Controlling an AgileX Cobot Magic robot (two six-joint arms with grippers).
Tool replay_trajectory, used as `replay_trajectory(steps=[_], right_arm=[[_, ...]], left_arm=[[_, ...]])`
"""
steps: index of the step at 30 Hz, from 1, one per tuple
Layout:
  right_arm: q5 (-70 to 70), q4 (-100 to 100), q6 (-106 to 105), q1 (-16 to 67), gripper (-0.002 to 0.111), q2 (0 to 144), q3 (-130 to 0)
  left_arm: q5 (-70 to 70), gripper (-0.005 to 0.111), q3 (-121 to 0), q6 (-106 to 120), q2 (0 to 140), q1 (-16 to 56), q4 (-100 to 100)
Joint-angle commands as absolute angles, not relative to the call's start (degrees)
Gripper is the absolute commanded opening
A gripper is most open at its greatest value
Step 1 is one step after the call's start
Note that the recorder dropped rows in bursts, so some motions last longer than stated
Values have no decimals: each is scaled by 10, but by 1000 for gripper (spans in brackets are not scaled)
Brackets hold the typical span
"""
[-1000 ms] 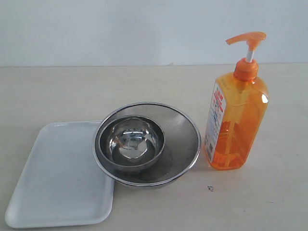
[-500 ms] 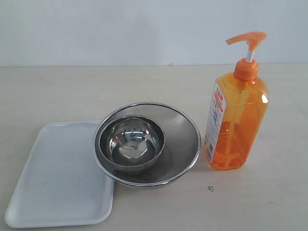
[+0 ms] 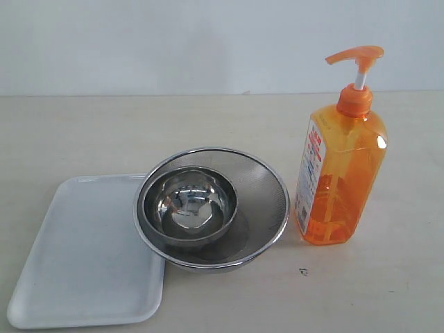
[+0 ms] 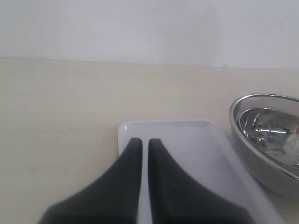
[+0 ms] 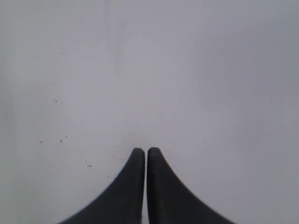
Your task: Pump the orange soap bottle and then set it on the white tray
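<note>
The orange soap bottle (image 3: 340,177) stands upright at the right of the table, its pump head (image 3: 356,55) raised on a white stem. The white tray (image 3: 83,257) lies flat at the front left, its right edge under the steel strainer (image 3: 258,187). Neither gripper shows in the exterior view. In the left wrist view my left gripper (image 4: 141,141) is shut and empty, with the white tray (image 4: 196,149) showing behind it. In the right wrist view my right gripper (image 5: 142,150) is shut and empty, facing a plain grey-white surface; the bottle does not show there.
A steel bowl (image 3: 187,205) sits inside the round mesh strainer, between tray and bottle. The strainer (image 4: 266,140) also shows at the edge of the left wrist view. A pale wall rises behind the beige table (image 3: 104,132).
</note>
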State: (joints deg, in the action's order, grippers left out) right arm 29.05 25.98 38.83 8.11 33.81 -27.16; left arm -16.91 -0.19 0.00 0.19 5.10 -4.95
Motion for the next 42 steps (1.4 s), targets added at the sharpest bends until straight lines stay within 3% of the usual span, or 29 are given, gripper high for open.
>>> replay_trajectory(steps=[1, 16, 28, 42], right_arm=[[333, 191, 296, 79, 0, 352, -203], [420, 147, 202, 79, 0, 367, 0], [351, 149, 209, 79, 0, 402, -36], [460, 146, 205, 79, 0, 595, -36]], left_arm=[[-170, 5, 0, -5, 0, 50, -49], [-170, 5, 0, -5, 0, 50, -49], [-170, 5, 0, -5, 0, 50, -49], [-170, 5, 0, -5, 0, 50, -49]])
